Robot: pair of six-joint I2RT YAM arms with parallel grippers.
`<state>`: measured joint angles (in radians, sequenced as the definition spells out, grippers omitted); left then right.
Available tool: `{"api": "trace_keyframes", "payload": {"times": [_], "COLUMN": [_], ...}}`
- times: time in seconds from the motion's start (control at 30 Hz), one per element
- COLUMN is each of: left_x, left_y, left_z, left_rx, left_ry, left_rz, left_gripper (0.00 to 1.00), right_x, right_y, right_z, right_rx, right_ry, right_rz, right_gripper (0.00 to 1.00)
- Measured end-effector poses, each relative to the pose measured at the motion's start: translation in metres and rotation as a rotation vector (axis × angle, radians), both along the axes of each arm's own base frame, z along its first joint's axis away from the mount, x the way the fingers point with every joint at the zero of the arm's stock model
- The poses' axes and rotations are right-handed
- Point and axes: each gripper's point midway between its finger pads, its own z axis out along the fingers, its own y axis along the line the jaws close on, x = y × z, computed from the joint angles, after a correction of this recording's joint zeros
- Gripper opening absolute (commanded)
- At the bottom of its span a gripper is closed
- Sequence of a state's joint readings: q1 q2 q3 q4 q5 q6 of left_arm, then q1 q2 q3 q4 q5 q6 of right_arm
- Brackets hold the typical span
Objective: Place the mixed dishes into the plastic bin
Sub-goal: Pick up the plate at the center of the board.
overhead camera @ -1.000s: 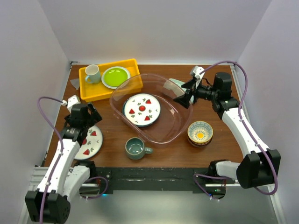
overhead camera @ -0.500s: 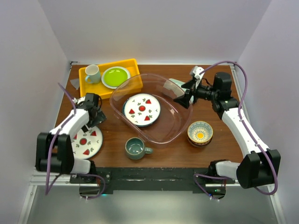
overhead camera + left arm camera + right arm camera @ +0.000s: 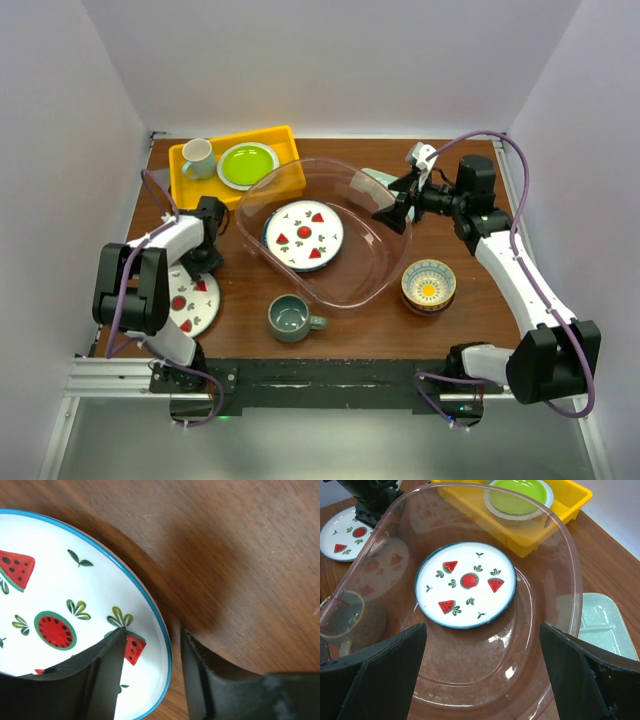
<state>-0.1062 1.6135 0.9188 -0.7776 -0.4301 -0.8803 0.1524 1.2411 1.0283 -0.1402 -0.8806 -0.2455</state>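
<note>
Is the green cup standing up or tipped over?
Standing up. The grey-green mug sits on the table, round mouth facing up, handle sticking sideways.

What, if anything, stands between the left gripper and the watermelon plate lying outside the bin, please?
Nothing visible does: the left gripper straddles the rim of that plate, with one finger over the plate and the other over the bare table.

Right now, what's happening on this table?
The left claw is down at a watermelon plate on the left side of the table, jaws astride its rim but not clamped. The right claw hangs wide open at the right rim of the plastic bin, holding nothing. One matching plate already lies in the bin. The mug, the stacked bowls and the pale-green tray are outside it.
</note>
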Motion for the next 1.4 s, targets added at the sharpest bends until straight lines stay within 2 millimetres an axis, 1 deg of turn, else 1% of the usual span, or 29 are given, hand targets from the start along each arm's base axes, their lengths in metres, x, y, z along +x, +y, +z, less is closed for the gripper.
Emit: {"api": "trace_keyframes", "payload": {"times": [0.03, 0.1, 0.13, 0.17, 0.23, 0.3, 0.33, 0.4, 0.43, 0.6, 0.73, 0.87, 0.97, 1.2, 1.4], "left_x": [0.000, -0.001, -0.001, -0.001, -0.002, -0.008, -0.010, -0.012, -0.013, -0.017, -0.018, -0.019, -0.017, -0.010, -0.010], "left_y": [0.000, 0.002, 0.002, 0.003, 0.005, 0.008, 0.009, 0.010, 0.010, 0.012, 0.013, 0.014, 0.014, 0.010, 0.006], "left_z": [0.000, 0.000, 0.000, 0.000, 0.001, 0.002, 0.002, 0.003, 0.003, 0.006, 0.015, 0.032, 0.048, 0.093, 0.121], "left_rx": [0.003, 0.016, 0.019, 0.025, 0.045, 0.071, 0.076, 0.083, 0.084, 0.089, 0.091, 0.094, 0.089, 0.042, -0.003], "left_ry": [0.009, 0.030, 0.034, 0.036, 0.047, 0.071, 0.081, 0.091, 0.095, 0.113, 0.104, 0.058, -0.003, -0.220, -0.357], "left_rz": [0.001, 0.001, 0.003, 0.004, 0.004, 0.004, 0.005, 0.004, 0.004, -0.005, -0.009, -0.006, -0.003, 0.022, 0.041], "left_gripper": [0.44, 0.36, 0.30, 0.21, 0.19, 0.15, 0.10, 0.06, 0.01, 0.00, 0.00, 0.00, 0.00, 0.00, 0.00], "right_x": [0.000, 0.000, 0.000, 0.000, 0.000, 0.000, 0.000, 0.000, 0.000, 0.000, 0.000, 0.000, 0.000, 0.000, 0.000], "right_y": [0.000, 0.000, 0.000, 0.000, 0.000, 0.000, 0.000, 0.000, 0.000, 0.000, 0.000, 0.000, 0.000, 0.001, 0.001], "right_z": [0.000, 0.000, 0.000, 0.000, 0.000, 0.000, 0.001, 0.001, 0.001, 0.001, 0.001, 0.001, 0.001, 0.001, 0.001], "right_rx": [0.000, -0.001, -0.002, -0.002, -0.002, -0.002, -0.002, -0.002, -0.002, -0.002, -0.002, -0.002, -0.002, -0.003, -0.003], "right_ry": [0.001, 0.001, 0.001, 0.000, -0.001, -0.002, -0.002, -0.003, -0.003, -0.003, -0.003, -0.003, -0.003, -0.004, -0.004], "right_rz": [0.000, 0.000, 0.000, 0.000, 0.000, 0.000, 0.000, 0.000, 0.000, 0.000, 0.000, 0.000, 0.000, 0.000, 0.001], "right_gripper": [0.98, 0.98, 0.98, 0.98, 0.98, 0.98, 0.98, 0.98, 0.98, 0.98, 0.98, 0.98, 0.98, 0.98, 0.98]}}
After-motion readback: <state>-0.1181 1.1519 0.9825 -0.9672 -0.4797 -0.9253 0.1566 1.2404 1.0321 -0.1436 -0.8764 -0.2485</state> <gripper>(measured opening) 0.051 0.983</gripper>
